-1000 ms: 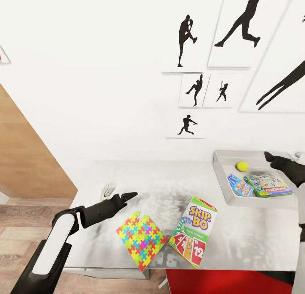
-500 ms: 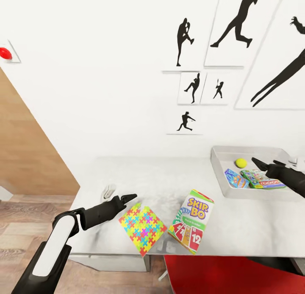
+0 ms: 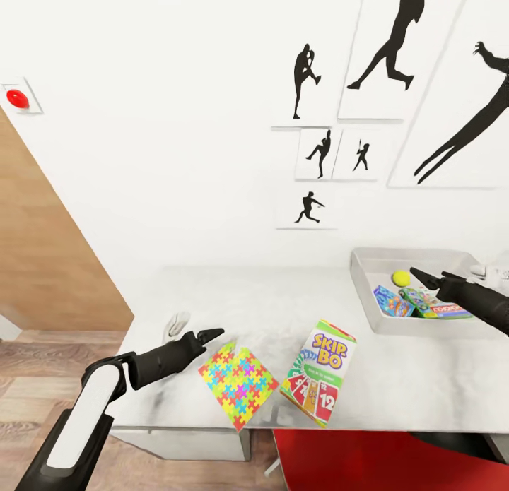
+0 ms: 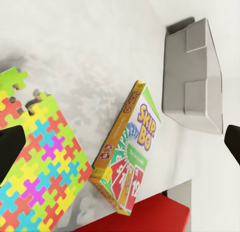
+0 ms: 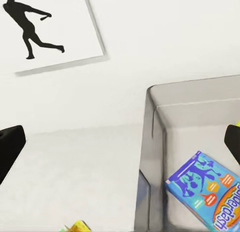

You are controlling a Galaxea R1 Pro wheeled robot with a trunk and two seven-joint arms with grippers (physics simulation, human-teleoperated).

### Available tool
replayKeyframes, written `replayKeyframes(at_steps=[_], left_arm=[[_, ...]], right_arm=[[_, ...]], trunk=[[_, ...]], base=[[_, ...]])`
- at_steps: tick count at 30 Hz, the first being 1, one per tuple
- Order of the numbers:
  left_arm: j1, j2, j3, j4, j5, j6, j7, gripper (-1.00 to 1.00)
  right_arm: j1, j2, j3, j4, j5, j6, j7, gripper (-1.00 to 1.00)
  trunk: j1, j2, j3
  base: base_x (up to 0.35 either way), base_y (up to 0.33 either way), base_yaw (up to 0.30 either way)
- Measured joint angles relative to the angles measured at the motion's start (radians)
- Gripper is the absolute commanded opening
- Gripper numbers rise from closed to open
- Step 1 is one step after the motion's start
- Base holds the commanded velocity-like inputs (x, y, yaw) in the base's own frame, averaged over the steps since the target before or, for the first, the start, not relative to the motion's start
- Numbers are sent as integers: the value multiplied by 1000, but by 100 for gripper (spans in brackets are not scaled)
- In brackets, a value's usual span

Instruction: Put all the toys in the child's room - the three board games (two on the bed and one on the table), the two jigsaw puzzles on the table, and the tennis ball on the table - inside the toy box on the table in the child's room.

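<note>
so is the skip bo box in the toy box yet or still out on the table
Out. The skip bo box lies on the table beside a jigsaw puzzle, well apart from the toy box.

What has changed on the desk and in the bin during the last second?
The right hand has come in from the right, over the toy box, toward the tennis ball; it holds nothing. The camera also shifted. The left hand stayed beside the jigsaw puzzle, and the SKIP BO game, the ball and the two games in the box did not move.
</note>
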Motion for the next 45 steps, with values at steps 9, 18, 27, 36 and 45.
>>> replayKeyframes(at_steps=[9, 18, 27, 36, 45], left_arm=[[19, 4, 30, -5, 1, 1, -2, 100], [24, 7, 33, -6, 1, 1, -3, 100], [136, 77, 223, -13, 1, -1, -67, 100], [235, 118, 385, -9, -3, -3, -113, 100], [274, 116, 481, 6, -42, -12, -113, 100]], right_arm=[[-26, 7, 226, 2, 42, 215, -4, 100], [-46, 61, 387, 6, 104, 267, -117, 100], [-168, 172, 571, 412, 114, 269, -139, 100], [-309, 196, 590, 776, 113, 269, -150, 100], [-337, 226, 588, 868, 109, 270, -210, 100]], trunk=[[0, 0, 15], [0, 0, 29], [0, 0, 44], [0, 0, 58], [0, 0, 73]], base=[[-38, 100, 0], [-88, 272, 0], [-11, 89, 0], [0, 3, 0], [0, 0, 0]])
